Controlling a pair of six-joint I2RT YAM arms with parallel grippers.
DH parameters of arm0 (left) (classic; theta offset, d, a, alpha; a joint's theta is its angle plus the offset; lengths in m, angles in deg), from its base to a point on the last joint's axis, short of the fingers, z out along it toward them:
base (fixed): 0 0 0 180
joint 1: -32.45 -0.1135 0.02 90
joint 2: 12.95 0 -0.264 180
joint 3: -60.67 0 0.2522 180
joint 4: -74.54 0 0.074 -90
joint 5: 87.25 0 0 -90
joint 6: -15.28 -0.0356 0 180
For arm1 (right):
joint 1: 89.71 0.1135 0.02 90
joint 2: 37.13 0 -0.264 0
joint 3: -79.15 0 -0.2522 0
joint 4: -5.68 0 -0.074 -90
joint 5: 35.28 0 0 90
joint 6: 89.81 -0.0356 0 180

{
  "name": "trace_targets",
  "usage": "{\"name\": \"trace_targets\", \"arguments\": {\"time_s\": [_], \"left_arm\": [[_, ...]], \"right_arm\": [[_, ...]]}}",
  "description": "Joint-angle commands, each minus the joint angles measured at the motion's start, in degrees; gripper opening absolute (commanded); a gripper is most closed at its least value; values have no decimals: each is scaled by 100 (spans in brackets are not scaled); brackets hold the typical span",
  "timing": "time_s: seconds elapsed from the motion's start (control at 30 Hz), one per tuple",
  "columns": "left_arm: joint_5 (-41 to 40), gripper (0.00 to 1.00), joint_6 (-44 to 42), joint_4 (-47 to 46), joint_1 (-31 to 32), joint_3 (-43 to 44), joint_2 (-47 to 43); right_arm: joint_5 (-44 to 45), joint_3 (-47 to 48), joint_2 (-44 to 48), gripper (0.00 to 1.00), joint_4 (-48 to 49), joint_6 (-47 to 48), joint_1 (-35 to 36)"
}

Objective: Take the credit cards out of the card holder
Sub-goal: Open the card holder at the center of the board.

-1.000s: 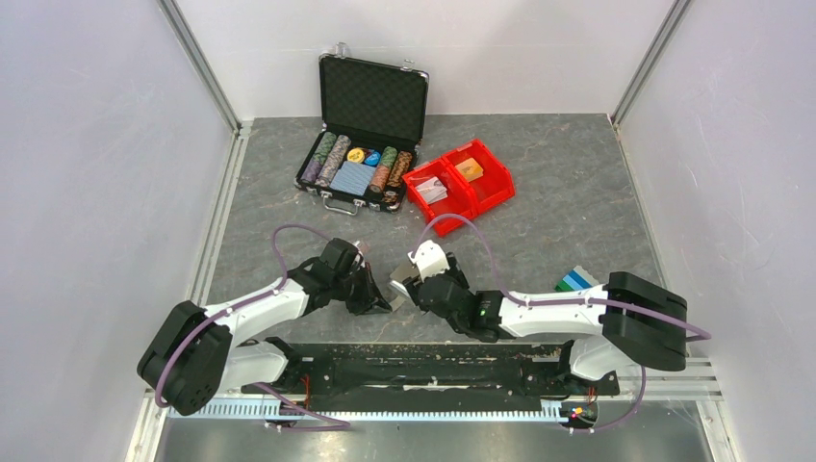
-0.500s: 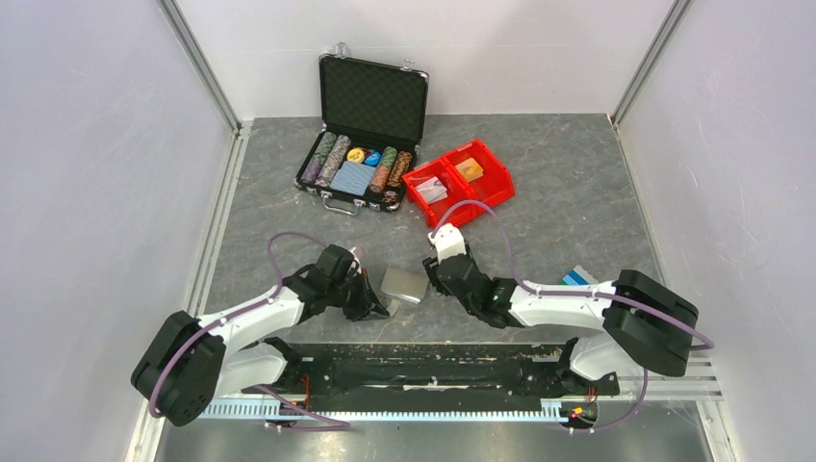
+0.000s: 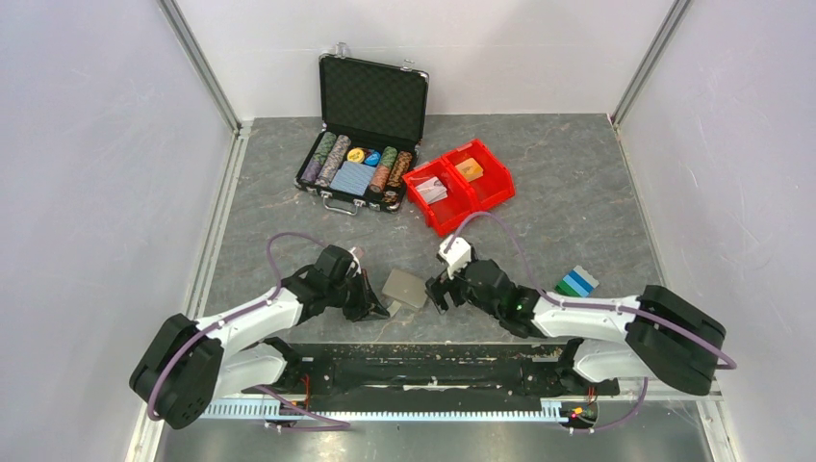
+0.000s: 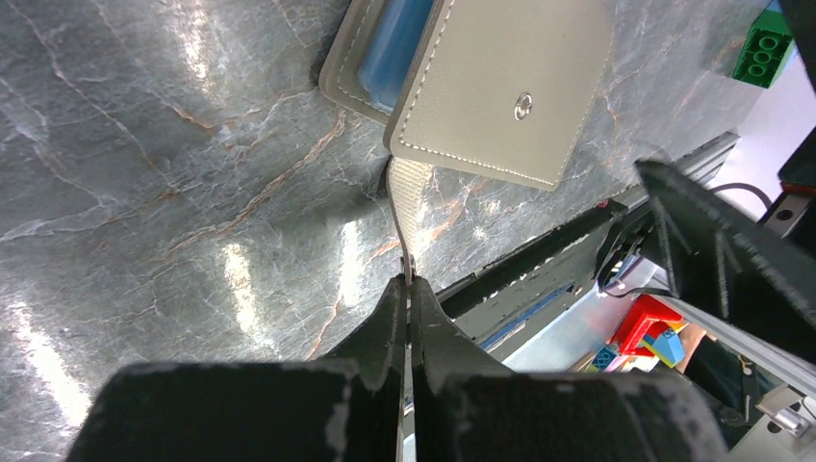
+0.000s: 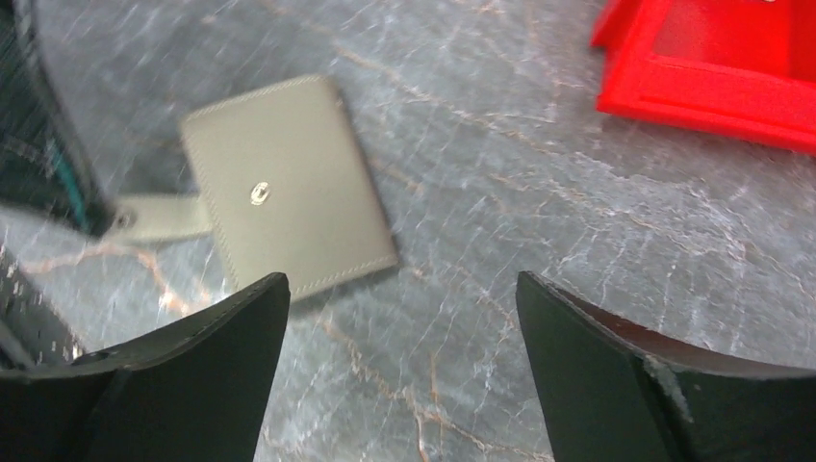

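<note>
- Flat grey stitched card holder (image 3: 404, 287) lies on grey marble-look table (image 3: 577, 192), btw both grippers.
- L gripper (image 4: 408, 287) clamped on its strap tab (image 4: 405, 202).
- R gripper (image 3: 439, 293): fingers apart, empty, just right of holder, so it looks nearer the free edge.

Open poker-chip case (image 3: 372, 101), red bins (image 3: 450, 212)

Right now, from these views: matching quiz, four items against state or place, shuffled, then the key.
1. left gripper
2. right gripper
3. card holder
4. red bins

A. open over the table
B. beside the chip case
C. shut on the holder's strap
D. lying on the table between the grippers

Pairs: 1-C, 2-A, 3-D, 4-B
</note>
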Motion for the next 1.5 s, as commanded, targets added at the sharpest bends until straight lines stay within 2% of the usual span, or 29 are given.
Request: {"name": "trace_targets", "arguments": {"time_s": [0.0, 0.17, 0.47, 0.57, 0.97, 1.1, 1.23, 1.47], "left_arm": [[124, 2, 190, -48, 22, 43, -126], [145, 2, 207, -83, 15, 34, -140], [149, 2, 207, -84, 15, 26, -160], [157, 2, 207, -92, 17, 26, -154], [158, 2, 190, -92, 18, 35, -92], [158, 2, 190, -92, 16, 43, -82], [167, 2, 190, -91, 19, 39, -78], [213, 2, 185, -57, 19, 34, -88]], "right_arm": [[-1026, -423, 405, 93, 965, 846, 13], [-1028, -502, 257, 98, 1199, 1484, 261], [134, 107, -633, 98, 1036, 2437, 1069], [501, 218, -827, 98, 1141, 2505, 1147], [516, 431, -1112, 86, 1156, 2680, 1223], [123, 450, -1090, 92, 1120, 2831, 1312], [346, 556, -1327, 96, 1108, 2907, 1424], [904, 715, -1585, 88, 1153, 2970, 1455]]}}
